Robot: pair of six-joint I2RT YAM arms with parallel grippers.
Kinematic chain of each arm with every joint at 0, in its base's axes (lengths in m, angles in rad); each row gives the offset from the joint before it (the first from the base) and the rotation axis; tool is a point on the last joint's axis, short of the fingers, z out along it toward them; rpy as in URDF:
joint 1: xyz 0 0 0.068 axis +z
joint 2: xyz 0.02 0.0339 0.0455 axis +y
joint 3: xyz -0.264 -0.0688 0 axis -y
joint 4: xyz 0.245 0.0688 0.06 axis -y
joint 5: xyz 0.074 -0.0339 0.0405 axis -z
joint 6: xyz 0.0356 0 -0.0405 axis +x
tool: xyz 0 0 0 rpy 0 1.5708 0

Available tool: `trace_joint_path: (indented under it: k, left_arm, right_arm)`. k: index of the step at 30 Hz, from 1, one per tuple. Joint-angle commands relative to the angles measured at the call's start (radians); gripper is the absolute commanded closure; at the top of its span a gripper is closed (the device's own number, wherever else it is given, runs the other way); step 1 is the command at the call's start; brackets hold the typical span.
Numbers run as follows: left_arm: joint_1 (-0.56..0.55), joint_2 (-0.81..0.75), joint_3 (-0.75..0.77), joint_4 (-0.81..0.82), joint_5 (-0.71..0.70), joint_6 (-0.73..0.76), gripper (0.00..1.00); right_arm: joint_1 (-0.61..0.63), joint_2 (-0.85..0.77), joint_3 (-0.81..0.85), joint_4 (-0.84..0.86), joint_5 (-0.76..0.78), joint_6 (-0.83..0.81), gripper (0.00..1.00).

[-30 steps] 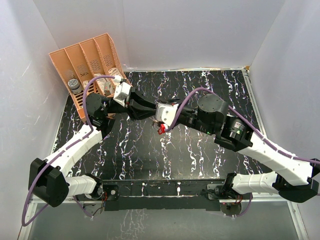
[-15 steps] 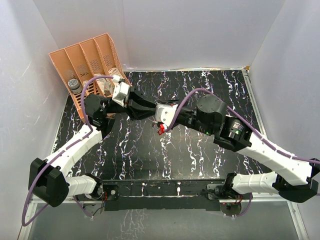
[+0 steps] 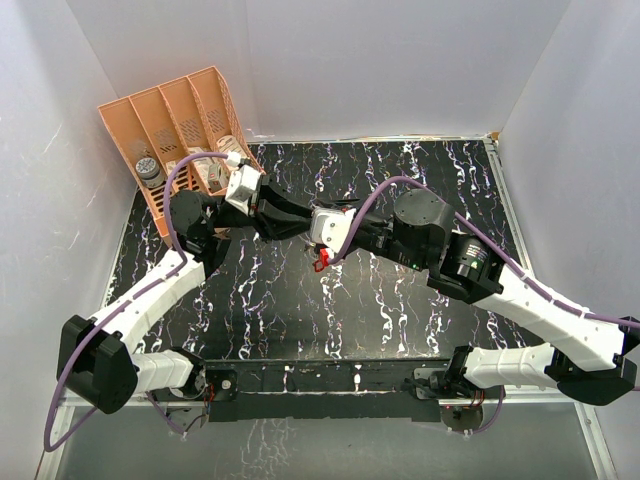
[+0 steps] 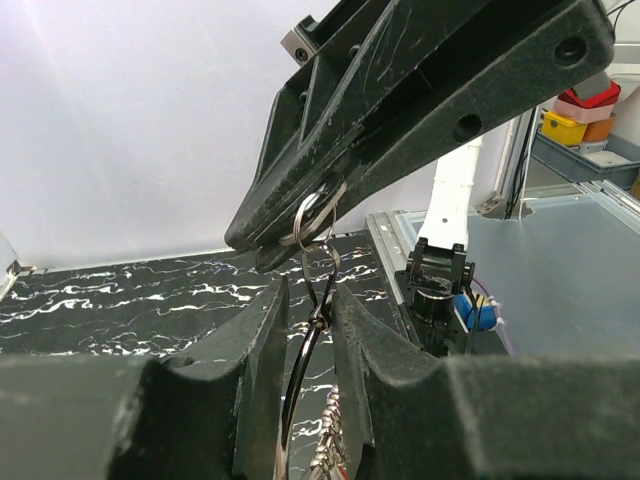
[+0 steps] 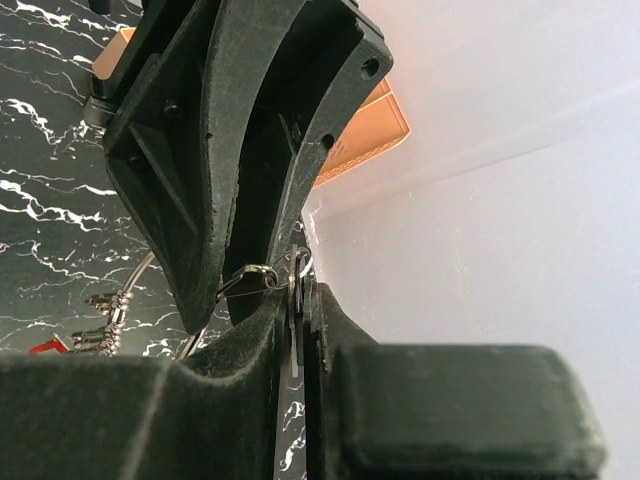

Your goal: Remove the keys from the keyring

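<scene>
Evidently the right gripper (image 5: 297,305) is pinched tight on the keyring (image 4: 315,214), anchoring it at its tips. The left gripper (image 4: 308,300), nose to nose with it, is partly open around a dark clasp (image 5: 250,276), seemingly to pull against that hold. The keys (image 3: 322,260) dangle just beneath both tips.

No readable text anywhere, folks, not in any of the three views. The containers (image 3: 150,172) tucked into the orange rack (image 3: 125,115) are too small to make out any label. The marbled surface (image 3: 400,310) carries only white veining, no lettering.
</scene>
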Motion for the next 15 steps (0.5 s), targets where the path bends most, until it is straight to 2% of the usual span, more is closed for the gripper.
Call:
trace_joint_path:
  k: [1, 9, 15]
  left_arm:
    - [-0.006, -0.008, -0.007, 0.029, -0.006, 0.016, 0.76]
    - [-0.008, -0.013, -0.016, 0.07, -0.018, 0.01, 0.76]
    - [-0.008, -0.002, -0.017, 0.124, -0.024, -0.026, 0.81]
  right_arm:
    - [0.004, -0.028, 0.009, 0.093, 0.005, -0.009, 0.92]
    - [0.004, -0.033, 0.004, 0.091, 0.009, -0.007, 0.92]
    - [0.003, -0.038, 0.0, 0.09, 0.008, -0.005, 0.92]
